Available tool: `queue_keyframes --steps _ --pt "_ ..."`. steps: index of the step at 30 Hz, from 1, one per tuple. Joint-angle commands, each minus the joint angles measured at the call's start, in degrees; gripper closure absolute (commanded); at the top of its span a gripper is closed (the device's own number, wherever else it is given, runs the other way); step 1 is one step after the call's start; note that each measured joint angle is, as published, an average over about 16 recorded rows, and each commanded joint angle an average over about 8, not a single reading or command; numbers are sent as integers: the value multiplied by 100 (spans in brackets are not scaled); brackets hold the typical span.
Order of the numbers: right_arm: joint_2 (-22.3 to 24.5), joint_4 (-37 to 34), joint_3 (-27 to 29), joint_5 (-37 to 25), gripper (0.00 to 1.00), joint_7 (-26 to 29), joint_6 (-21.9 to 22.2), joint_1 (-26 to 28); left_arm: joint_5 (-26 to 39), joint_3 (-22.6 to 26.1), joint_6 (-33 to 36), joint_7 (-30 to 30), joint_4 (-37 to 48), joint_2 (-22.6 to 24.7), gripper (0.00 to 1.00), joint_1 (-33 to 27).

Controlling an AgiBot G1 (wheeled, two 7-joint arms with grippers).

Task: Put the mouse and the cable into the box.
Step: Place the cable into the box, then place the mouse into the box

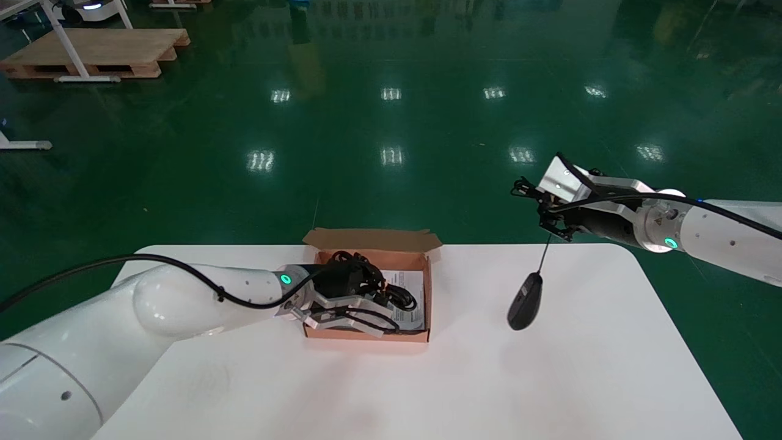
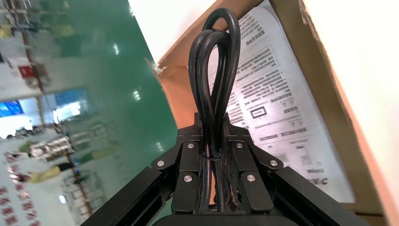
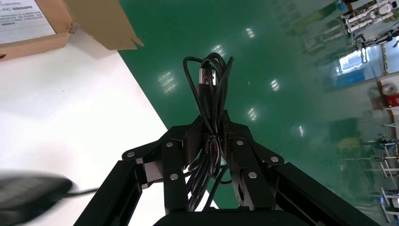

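This was a factory-like hall. Its glossy green floor (image 1: 183, 183) mirrored ceiling lights and bore a bare wooden pallet (image 1: 104, 52).

Glossy white tube arms (image 1: 183, 299). A green ring light (image 1: 286, 279) sits just behind the left claw (image 1: 382, 318); the right claw (image 1: 540, 214) has the same. Black cables (image 1: 153, 256) run back from each claw. Black claw links (image 2: 190, 162) carry 6 silver screws (image 2: 187, 145).

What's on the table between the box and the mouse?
Nothing: the head view shows only bare white table between the box and the mouse.
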Motion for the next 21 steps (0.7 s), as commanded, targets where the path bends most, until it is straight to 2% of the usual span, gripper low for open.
queue_keyframes --steps 1,2,21 --pt "1 1 0 0 100 1 -1 -1 -90 119 -18 -83 26 2 8 -16" --pt "1 2 0 1 100 1 -2 -1 -122 143 -17 -105 29 3 0 -17" --pt "0 -2 1 1 100 -2 0 0 -91 107 5 -79 30 -7 0 -26"
